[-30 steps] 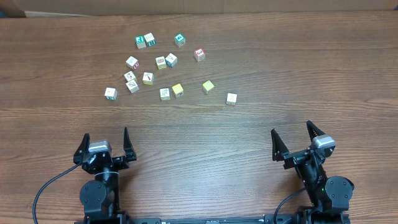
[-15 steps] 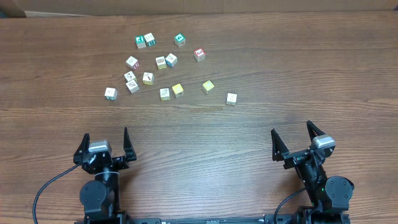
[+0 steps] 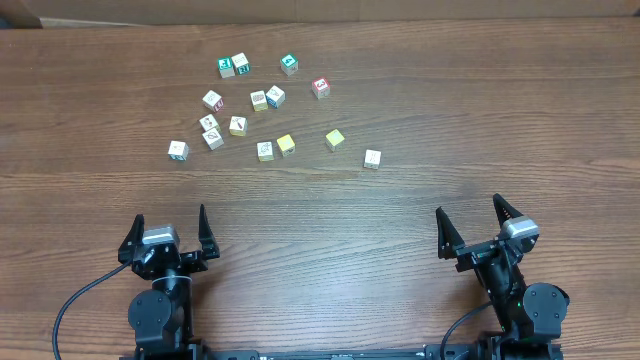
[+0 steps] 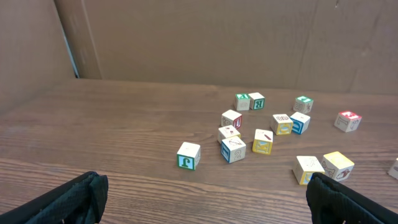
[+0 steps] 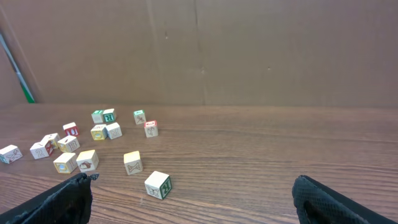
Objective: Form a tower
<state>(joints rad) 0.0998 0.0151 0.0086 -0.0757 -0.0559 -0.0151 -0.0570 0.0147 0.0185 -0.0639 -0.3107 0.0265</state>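
No tower shows in any view. Several small wooden cubes lie loose and single on the far half of the table, among them a green-faced cube, a red-faced cube, a yellow cube and a pale cube. My left gripper rests at the near left edge, open and holding nothing, well short of the cubes. At the near right edge my right gripper is open and holds nothing too. In the left wrist view the nearest cube lies ahead of the open left gripper. The right wrist view shows a green-sided cube just ahead of the open right gripper.
The wooden table runs back to a brown cardboard wall. A black cable loops out beside the left arm's base. The cubes lie in a loose cluster at the far left and middle of the table.
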